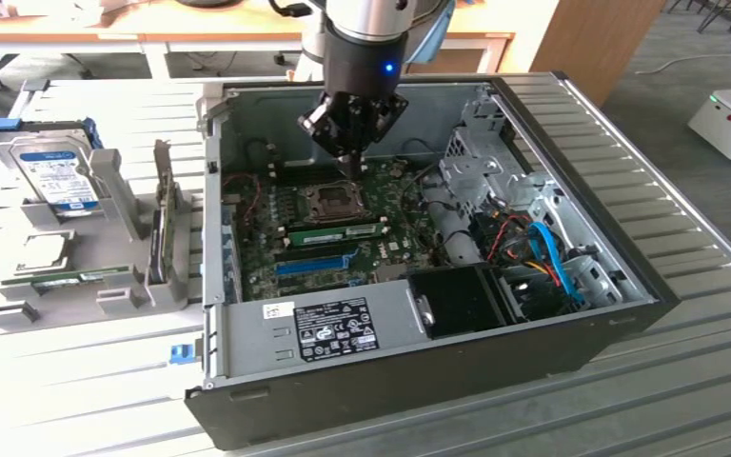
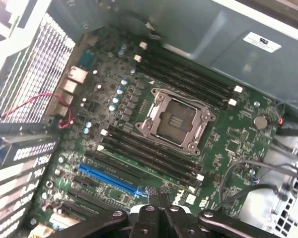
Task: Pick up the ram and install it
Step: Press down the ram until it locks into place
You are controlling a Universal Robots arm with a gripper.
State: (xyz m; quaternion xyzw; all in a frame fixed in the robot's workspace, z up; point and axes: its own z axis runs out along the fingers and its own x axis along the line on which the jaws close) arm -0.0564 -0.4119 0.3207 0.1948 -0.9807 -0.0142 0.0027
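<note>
End effector (image 1: 351,169), shut & holding nothing, is hovering just above CPU socket (image 1: 332,201). Ram (image 1: 335,231) is lying in slot just beside socket, below end effector, long axis approx. parallel to blue slot (image 1: 312,264).

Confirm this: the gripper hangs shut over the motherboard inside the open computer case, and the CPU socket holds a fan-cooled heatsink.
Not quite. The gripper does hang shut over the motherboard inside the computer case, but the CPU socket is bare, no heatsink or fan, as the wrist view shows.
</note>
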